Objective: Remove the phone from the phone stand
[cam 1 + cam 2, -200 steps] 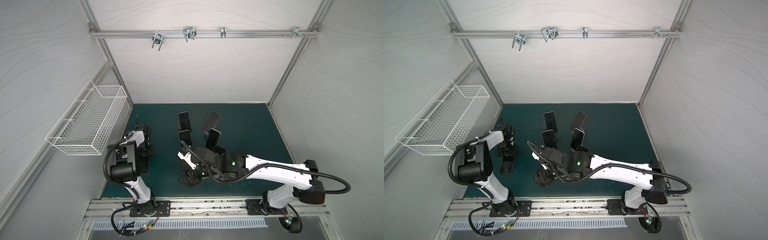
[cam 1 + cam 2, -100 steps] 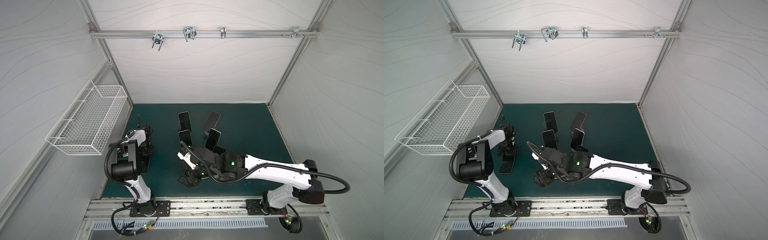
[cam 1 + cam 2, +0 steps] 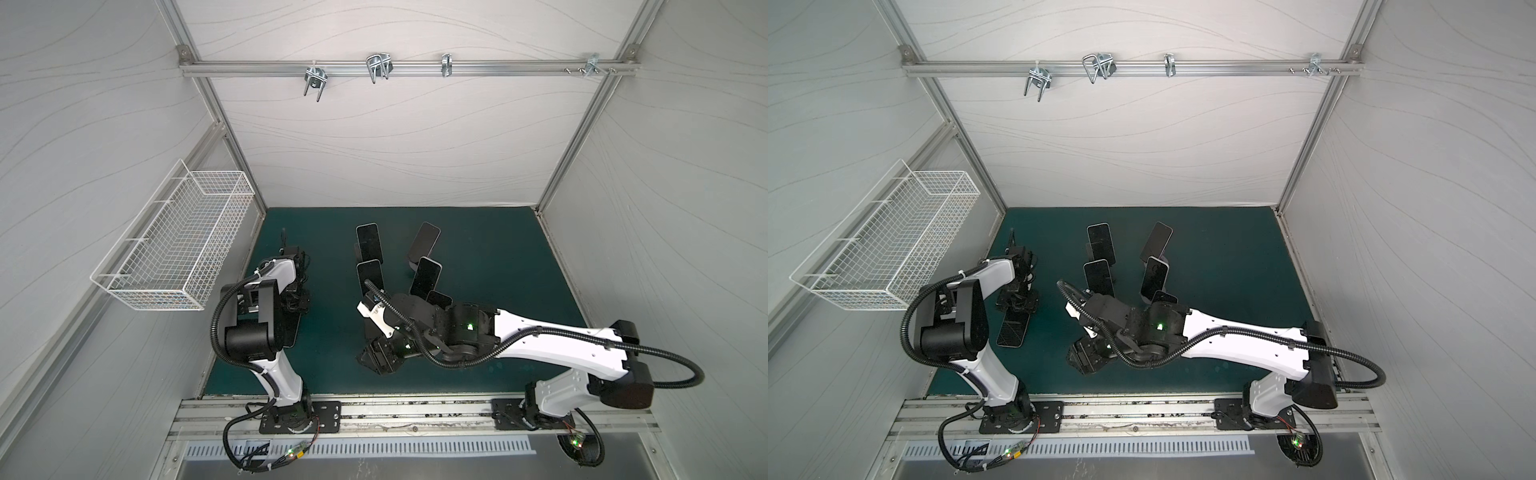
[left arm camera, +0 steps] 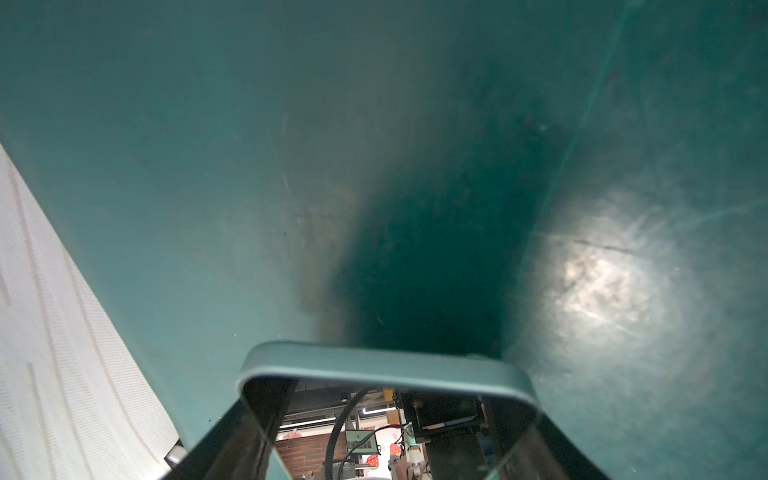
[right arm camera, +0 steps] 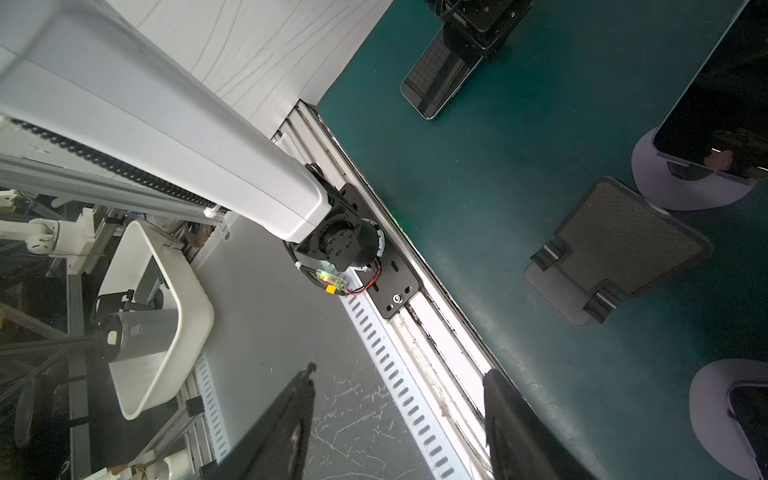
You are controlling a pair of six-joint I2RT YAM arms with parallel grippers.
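We see the left claw (image 3: 1016, 305) low over the dark green bench (image 3: 1225, 257), left of centre in both top views. Its fingers pinch the upper end of a glossy black slab phone (image 3: 1012, 332) across its width. That phone is held up above the bench, clear of any stand, with its free end pointing toward the lower edge of the frame. In the left wrist view its rounded end fills the gap between the fingers.

The right claw (image 5: 399, 415) hangs spread and empty at the lower middle of both top views. Near it stands an empty black textured phone stand (image 5: 619, 249). Several more dark phones (image 3: 369, 243) lean on grey round-based stands (image 5: 685, 187) at the centre.
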